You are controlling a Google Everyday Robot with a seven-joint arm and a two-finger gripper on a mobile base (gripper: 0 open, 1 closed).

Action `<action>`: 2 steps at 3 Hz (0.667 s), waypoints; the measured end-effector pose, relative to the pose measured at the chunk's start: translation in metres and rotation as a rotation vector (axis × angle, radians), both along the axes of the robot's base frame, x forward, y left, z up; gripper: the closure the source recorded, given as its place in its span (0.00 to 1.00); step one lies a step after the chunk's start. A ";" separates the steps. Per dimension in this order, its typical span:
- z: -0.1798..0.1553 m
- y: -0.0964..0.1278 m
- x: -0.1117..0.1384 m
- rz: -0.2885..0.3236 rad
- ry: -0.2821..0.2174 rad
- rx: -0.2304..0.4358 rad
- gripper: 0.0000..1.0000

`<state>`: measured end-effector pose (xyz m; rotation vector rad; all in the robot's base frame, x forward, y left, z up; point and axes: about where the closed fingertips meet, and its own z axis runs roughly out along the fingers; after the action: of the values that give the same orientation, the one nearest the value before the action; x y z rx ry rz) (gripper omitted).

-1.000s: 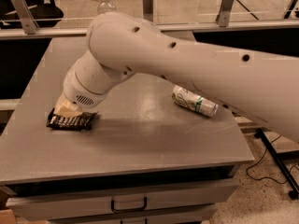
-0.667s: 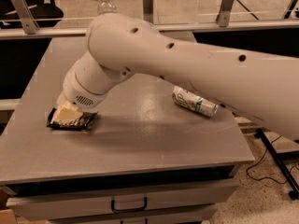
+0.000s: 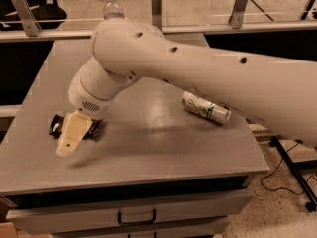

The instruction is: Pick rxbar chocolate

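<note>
End effector (image 3: 67,144) prob. on bar (image 3: 56,126), tabletop (image 3: 158,150)

Office-like lab | drawer table (image 3: 163,150), glass partitions (image 3: 198,4) | end effector (image 3: 72,135) at table's left

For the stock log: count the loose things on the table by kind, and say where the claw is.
Snack bar: 1, dark wrapper, near the left edge.
Soda can: 1, lying on its side at the right.
Water bottle: 1, at the back edge.
Total: 3.
Claw: over the snack bar.
</note>
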<state>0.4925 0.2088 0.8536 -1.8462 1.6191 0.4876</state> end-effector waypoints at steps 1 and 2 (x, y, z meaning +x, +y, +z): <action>-0.012 -0.002 0.002 -0.003 0.019 -0.013 0.00; -0.023 -0.006 0.003 -0.010 0.035 -0.024 0.17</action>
<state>0.4953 0.2031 0.8310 -1.8556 1.6641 0.5009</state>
